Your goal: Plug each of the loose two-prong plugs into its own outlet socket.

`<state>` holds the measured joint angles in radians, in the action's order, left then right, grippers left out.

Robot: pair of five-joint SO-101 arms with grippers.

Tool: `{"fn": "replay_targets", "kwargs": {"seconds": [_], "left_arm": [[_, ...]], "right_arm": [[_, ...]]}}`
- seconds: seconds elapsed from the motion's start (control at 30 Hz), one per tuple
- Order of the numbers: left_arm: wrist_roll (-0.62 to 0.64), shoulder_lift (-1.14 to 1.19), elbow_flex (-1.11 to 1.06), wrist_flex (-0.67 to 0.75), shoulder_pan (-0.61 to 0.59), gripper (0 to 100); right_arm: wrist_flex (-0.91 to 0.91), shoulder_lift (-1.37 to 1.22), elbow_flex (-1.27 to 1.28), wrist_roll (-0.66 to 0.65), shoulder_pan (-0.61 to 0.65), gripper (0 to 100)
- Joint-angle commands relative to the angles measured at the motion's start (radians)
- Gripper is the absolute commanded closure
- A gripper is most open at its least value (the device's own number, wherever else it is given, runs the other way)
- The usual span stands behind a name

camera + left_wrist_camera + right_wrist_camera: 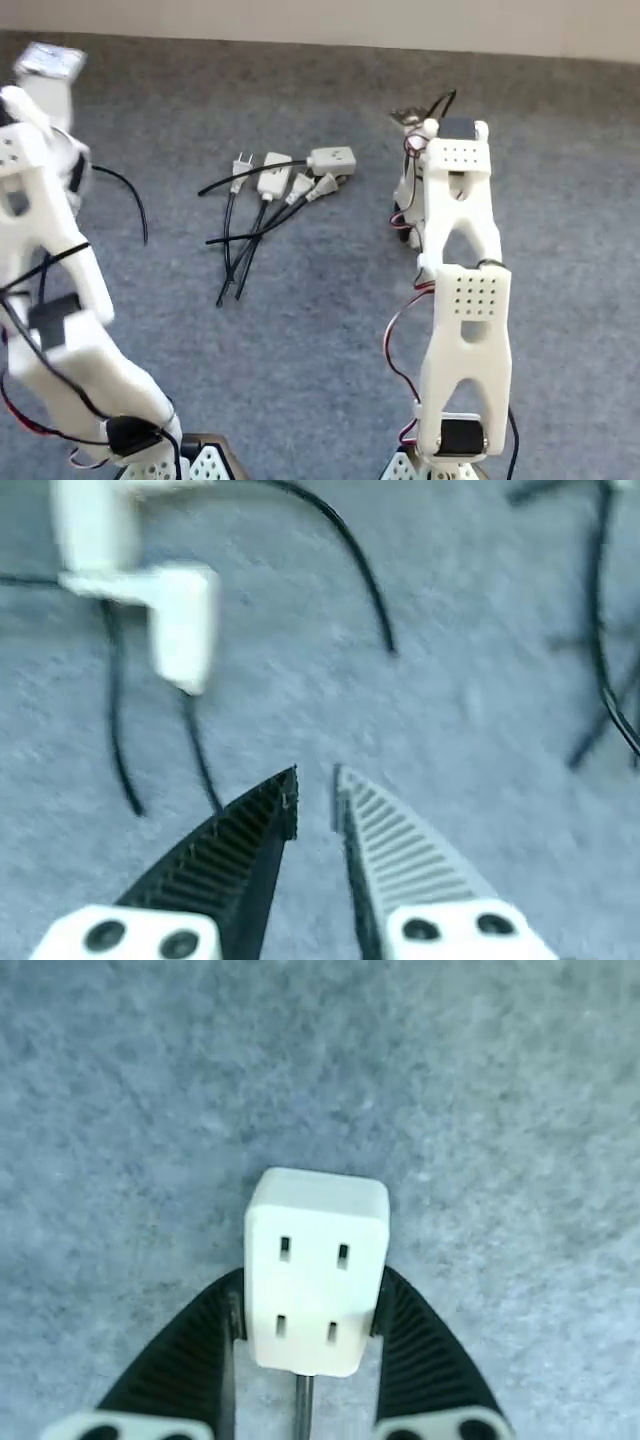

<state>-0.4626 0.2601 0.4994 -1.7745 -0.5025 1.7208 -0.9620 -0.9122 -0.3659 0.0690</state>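
My right gripper (pixel 312 1280) is shut on a white outlet block (pixel 315 1260), one dark finger (pixel 200 1350) on each side. Its two pairs of slots face the camera and a dark cord leaves its underside. In the high view a cluster lies mid-table: a two-prong plug (pixel 240 163), a white block (pixel 272 176), two more plugs (pixel 300 187) (pixel 325 186) and an outlet block (pixel 332 158), all on black cords. My left gripper (pixel 315 785) hovers over the carpet, narrowly open with nothing in it. A blurred white plug body (pixel 182 620) lies beyond its tips.
Grey carpet (pixel 300 360) covers the table. Black cords (pixel 240 250) trail from the cluster toward the front. The left arm (pixel 50 250) fills the left edge and the right arm (pixel 460 260) stands at right, red wires along it. More black cords (pixel 600 630) cross the left wrist view.
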Motion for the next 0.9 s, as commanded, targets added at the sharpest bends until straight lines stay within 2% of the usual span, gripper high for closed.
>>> {"fn": "replay_targets", "kwargs": {"seconds": [0.0,0.17,0.27,0.33,0.43,0.5,0.6,0.67,0.73,0.87], "left_arm": [[-0.058,-0.297,-0.418,0.002,0.097,85],[-0.058,-0.509,-0.796,0.201,0.174,83],[-0.057,-0.621,-1.035,0.351,0.205,83],[-0.058,-0.691,-1.202,0.471,0.214,83],[-0.058,-0.811,-1.432,0.651,0.214,83],[-0.057,-0.897,-1.569,0.750,0.217,83],[-0.032,-1.035,-1.728,0.835,0.243,83],[0.037,-1.121,-1.807,0.850,0.274,83],[0.049,-1.207,-1.856,0.848,0.292,83],[0.043,-1.346,-1.959,0.855,0.295,83]], "right_arm": [[0.045,0.180,0.136,-0.026,-0.008,99.2],[0.042,0.460,0.352,-0.037,-0.007,99.2],[0.038,0.618,0.553,-0.094,-0.001,99.2],[-0.024,0.713,0.723,-0.137,0.001,99.2],[-0.229,0.845,1.050,-0.199,0.028,99.2],[-0.395,0.937,1.283,-0.221,0.108,99.2],[-0.598,1.067,1.573,-0.221,0.302,99.2],[-0.656,1.125,1.647,-0.222,0.430,99.2],[-0.676,1.153,1.667,-0.242,0.527,99.2],[-0.687,1.158,1.667,-0.405,0.648,99.2]]}}
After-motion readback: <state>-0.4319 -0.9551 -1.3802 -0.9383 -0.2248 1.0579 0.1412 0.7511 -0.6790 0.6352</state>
